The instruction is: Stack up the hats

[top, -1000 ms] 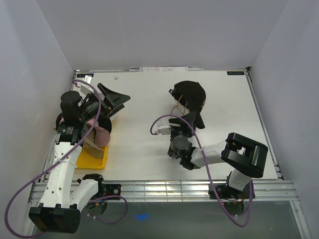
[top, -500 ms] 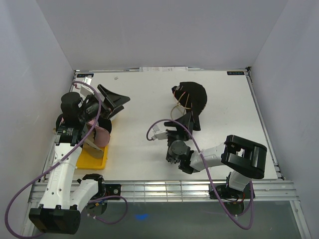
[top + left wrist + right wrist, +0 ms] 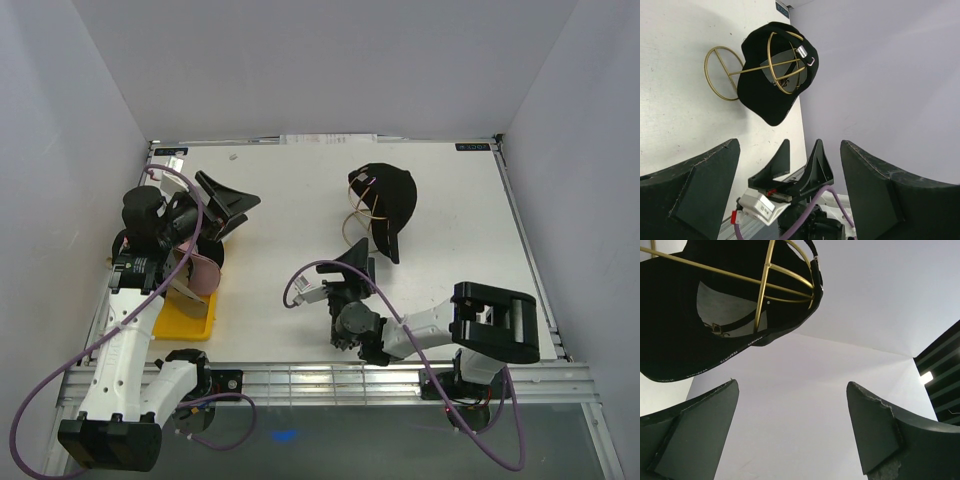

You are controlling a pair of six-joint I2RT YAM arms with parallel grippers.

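A black hat hangs on the gold wire stand at the back middle of the table, brim pointing toward the near edge. My right gripper stands open just in front of the brim, apart from it and holding nothing. Its wrist view looks up at the black hat and the stand's gold wires past the open right gripper. At the left, a pink hat lies under my left arm. My left gripper hovers open and empty there, and the left wrist view shows the black hat beyond it.
A yellow tray sits at the near left under the pink hat and the left arm. Purple cables loop around both arms. White walls close in the table on three sides, and a metal rail runs along the near edge.
My right gripper opened wide and drew back toward the near edge, away from the black hat, which stays on the stand. The left arm has not moved.
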